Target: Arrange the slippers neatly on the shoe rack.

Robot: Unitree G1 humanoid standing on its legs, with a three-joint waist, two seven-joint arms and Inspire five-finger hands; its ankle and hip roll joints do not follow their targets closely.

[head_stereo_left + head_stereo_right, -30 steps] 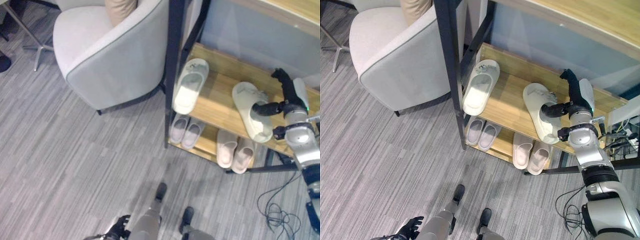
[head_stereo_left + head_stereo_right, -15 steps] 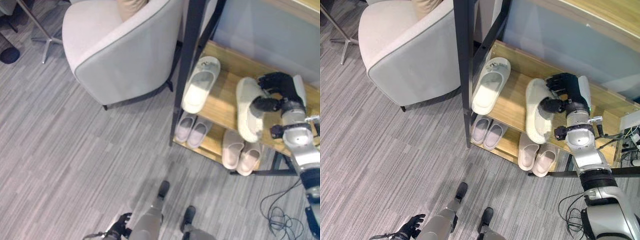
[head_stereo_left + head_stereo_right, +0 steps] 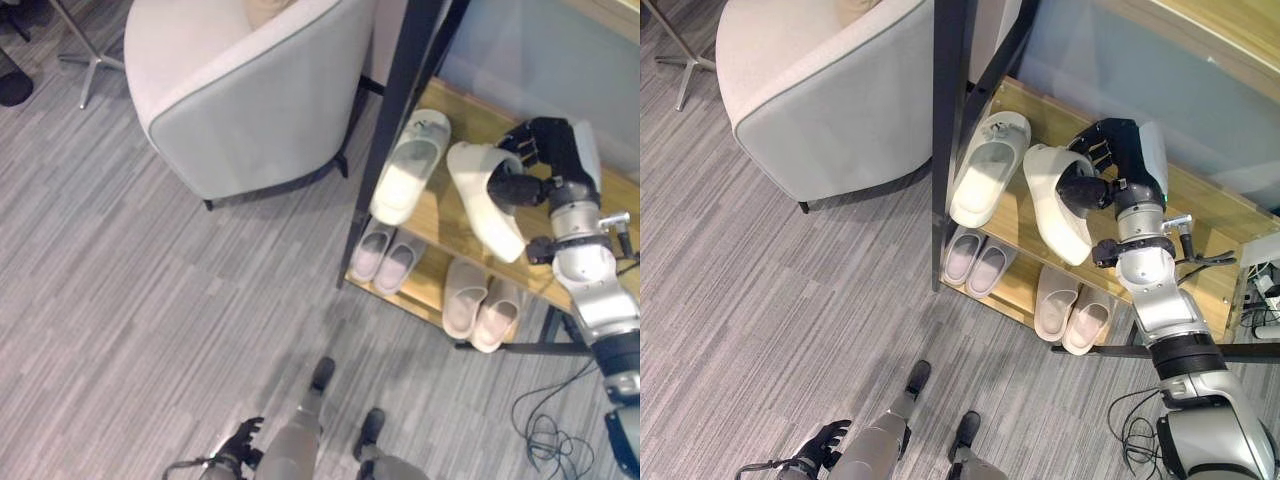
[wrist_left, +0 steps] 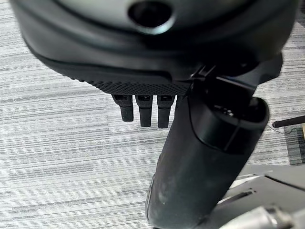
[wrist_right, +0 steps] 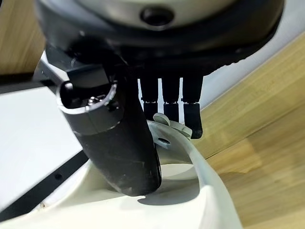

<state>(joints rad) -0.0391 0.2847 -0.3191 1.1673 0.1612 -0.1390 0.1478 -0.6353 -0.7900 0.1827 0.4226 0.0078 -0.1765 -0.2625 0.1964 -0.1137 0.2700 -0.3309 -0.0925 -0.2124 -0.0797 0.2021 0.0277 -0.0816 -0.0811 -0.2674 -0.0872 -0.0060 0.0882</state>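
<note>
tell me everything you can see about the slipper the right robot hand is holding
The held slipper is a pale cream slide with a broad strap, seemingly soft foam or rubber. The right robot hand grips it at one end, thumb inside the strap opening and fingers over the strap's outside. It is tilted on its side, sole edge showing, over the wooden upper shelf of the shoe rack, just right of its matching slipper, which lies flat.

You see that the right hand (image 3: 1110, 165) is black, with a pale cover on its back. Behind it the right arm (image 3: 1152, 300) is silver-grey, in rounded segments with dark joints. The left hand (image 3: 822, 446) is black too; its palm pad (image 4: 143, 87) has fine dots, and its thumb (image 4: 200, 167) is thick and smooth.
</note>
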